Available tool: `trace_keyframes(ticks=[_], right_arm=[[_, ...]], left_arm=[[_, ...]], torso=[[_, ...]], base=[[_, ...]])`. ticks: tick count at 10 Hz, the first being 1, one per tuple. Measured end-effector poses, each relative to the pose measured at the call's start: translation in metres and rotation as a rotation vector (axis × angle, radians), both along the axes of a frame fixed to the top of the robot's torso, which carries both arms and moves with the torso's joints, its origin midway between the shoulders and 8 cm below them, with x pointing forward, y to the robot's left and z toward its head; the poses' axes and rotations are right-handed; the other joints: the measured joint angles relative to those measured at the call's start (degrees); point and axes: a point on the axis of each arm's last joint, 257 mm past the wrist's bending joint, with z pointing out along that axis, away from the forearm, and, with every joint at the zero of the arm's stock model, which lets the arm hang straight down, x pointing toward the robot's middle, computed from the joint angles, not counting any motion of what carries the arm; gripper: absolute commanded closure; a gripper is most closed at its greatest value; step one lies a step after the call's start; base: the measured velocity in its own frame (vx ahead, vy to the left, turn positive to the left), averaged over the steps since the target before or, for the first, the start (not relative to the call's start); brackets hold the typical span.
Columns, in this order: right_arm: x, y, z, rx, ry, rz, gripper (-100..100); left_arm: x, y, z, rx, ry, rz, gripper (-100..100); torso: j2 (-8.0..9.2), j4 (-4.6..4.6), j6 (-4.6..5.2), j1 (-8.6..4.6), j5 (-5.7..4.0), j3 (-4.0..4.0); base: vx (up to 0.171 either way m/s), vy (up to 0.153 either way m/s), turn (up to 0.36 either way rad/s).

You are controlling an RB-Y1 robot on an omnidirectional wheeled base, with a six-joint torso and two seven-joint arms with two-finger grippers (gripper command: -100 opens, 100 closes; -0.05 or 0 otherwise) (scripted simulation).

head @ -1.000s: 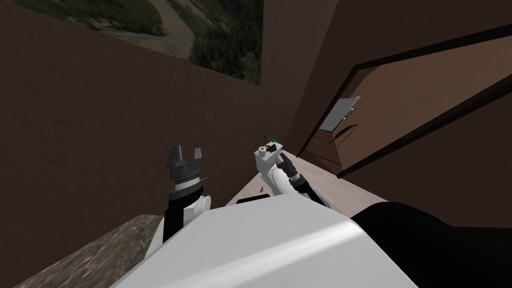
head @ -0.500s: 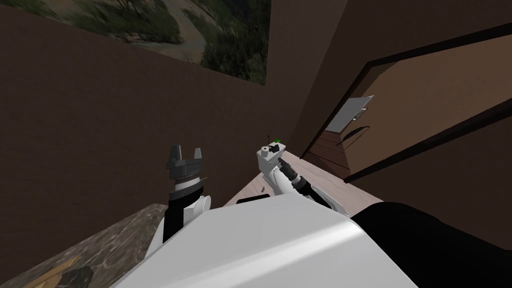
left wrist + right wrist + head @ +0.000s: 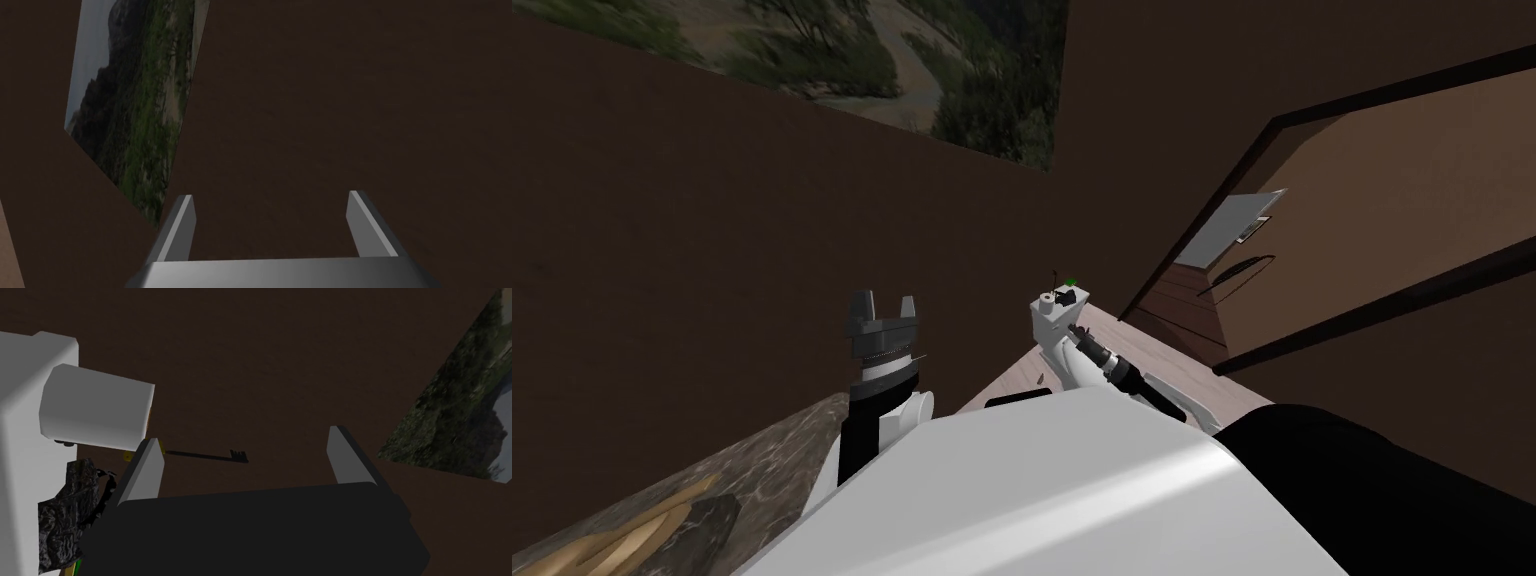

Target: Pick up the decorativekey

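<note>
The decorative key (image 3: 207,455) is thin and dark, with its teeth at the end away from my right gripper's finger. It starts just past one fingertip (image 3: 150,448) and points across the gap, against the brown wall. My right gripper (image 3: 245,438) is open with nothing between its fingers. Beside it is a white block (image 3: 25,438) carrying a short white cylinder (image 3: 95,410). In the head view the key is a dark sliver (image 3: 1053,273) above that block (image 3: 1057,315). My left gripper (image 3: 882,300) (image 3: 271,196) is open and empty, facing the wall.
A dark brown wall (image 3: 762,220) stands close ahead, with a landscape picture (image 3: 912,60) high on it. A brown door (image 3: 1372,200) is at the right above pale floor (image 3: 1152,355). A mottled stone top (image 3: 752,460) with a curved wooden piece (image 3: 632,540) lies at lower left.
I have turned, so the door and picture slid right in the head view. More of the stone top and the wooden piece came into view. The left gripper kept its pose.
</note>
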Motion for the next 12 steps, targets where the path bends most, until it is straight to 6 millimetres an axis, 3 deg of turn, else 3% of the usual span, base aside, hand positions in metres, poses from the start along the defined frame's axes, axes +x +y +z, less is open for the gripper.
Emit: trace_keyframes(ticks=[4, 10, 11, 12], right_arm=[[-0.010, -0.025, -0.041, -0.118, 0.098, 0.032, -100], [-0.032, -0.079, -0.087, -0.328, 0.240, 0.079, -100], [-0.035, -0.096, -0.101, -0.370, 0.270, 0.079, -100], [-0.038, -0.104, -0.103, -0.397, 0.284, 0.087, -100]], left_arm=[[0.000, 0.000, 0.000, 0.000, 0.000, 0.000, 0], [0.000, 0.000, 0.000, 0.000, 0.000, 0.000, 0], [0.000, 0.000, 0.000, 0.000, 0.000, 0.000, 0], [0.000, 0.000, 0.000, 0.000, 0.000, 0.000, 0]], torso=[[-0.02, 0.00, -0.01, 0.05, 0.01, -0.01], [-0.07, -0.01, 0.00, 0.10, 0.02, -0.04], [-0.07, -0.02, -0.04, 0.11, 0.02, -0.04], [-0.08, -0.01, 0.02, 0.09, 0.03, -0.04]], base=[[-0.001, 0.026, 0.114], [0.009, 0.034, 0.128], [0.016, 0.031, 0.057], [0.010, 0.011, -0.043]])
